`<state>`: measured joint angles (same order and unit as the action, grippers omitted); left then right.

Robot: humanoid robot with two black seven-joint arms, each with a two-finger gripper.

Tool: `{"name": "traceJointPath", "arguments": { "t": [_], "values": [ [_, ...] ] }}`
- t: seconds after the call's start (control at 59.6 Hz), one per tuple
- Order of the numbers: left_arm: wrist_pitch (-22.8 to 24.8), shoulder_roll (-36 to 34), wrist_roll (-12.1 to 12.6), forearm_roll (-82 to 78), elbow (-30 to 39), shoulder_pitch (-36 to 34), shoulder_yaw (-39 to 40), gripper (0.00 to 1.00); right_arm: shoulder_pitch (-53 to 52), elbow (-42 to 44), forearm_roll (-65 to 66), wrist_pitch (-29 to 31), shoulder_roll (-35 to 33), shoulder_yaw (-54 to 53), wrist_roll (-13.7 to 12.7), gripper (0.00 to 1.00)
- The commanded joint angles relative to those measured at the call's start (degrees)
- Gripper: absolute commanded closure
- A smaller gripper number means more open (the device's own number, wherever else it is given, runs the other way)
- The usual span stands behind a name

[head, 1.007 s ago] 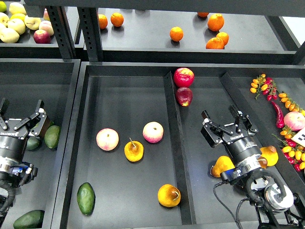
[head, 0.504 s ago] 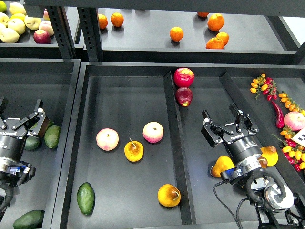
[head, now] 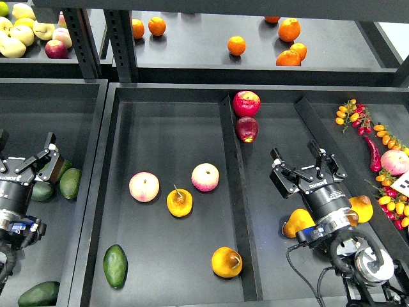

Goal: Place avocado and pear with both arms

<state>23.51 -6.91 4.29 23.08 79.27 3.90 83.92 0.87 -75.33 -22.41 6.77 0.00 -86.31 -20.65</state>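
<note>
Both placed, I judge. Smooth dark green oval avocado (head: 115,266) and plump orange-yellow pear (head: 226,261) lie in the black centre tray (head: 238,192), avocado left of pear. My left end effector (head: 23,161) and right end effector (head: 307,163) both spread, empty.

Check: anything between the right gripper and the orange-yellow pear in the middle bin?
Yes. The raised divider runs between them: the right gripper hangs open over the compartment to its right, while the pear lies left of it, close against it. No fruit lies on the line between them.
</note>
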Motion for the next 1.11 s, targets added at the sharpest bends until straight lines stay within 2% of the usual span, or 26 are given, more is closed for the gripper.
{"name": "traceJointPath", "arguments": {
  "t": [0.0, 0.134, 0.235, 0.453, 0.587, 0.755, 0.822, 0.923, 1.091],
  "values": [
    [0.8, 0.0, 0.1, 0.3, -0.5, 0.0, 0.2, 0.0, 0.0, 0.0, 0.0, 0.0, 0.0, -0.1, 0.0, 0.0],
    [1.7, 0.0, 0.5, 0.4, -1.5, -0.5, 0.4, 0.0, 0.0, 0.0, 0.0, 0.0, 0.0, -0.1, 0.0, 0.0],
    [1.7, -0.6, 1.6, 0.4, -2.1, -0.9, 0.5, 0.0, 0.0, 0.0, 0.0, 0.0, 0.0, -0.1, 0.0, 0.0],
    [2.3, -4.0, 6.6, -0.2, -4.6, -3.6, 0.1, 0.0, 0.0, 0.0, 0.0, 0.0, 0.0, 0.0, 0.0, 0.0],
    [3.3, -9.2, 11.4, -0.2, -5.6, -5.6, -1.1, 0.0, -0.1, 0.0, 0.0, -0.1, 0.0, 0.0, 0.0, 0.0],
    [4.5, -16.1, 20.9, -0.2, -9.5, -10.6, -3.4, 0.0, -0.1, 0.0, 0.1, -0.1, 0.0, 0.0, 0.0, 0.0],
    [4.5, -18.4, 23.7, -0.1, -10.5, -11.9, -4.9, 0.0, -0.1, 0.0, 0.1, -0.1, 0.0, 0.1, 0.0, 0.0],
    [4.5, -23.6, 23.7, -0.2, -10.9, -13.7, -9.5, 0.0, -0.3, 0.1, 0.1, -0.3, 0.0, 0.1, 0.0, 0.0],
    [4.5, -27.6, 23.7, -0.3, -10.6, -17.3, -15.5, 0.0, -0.3, 0.1, 0.1, -0.5, 0.0, 0.1, -0.1, 0.0]
  ]
}}
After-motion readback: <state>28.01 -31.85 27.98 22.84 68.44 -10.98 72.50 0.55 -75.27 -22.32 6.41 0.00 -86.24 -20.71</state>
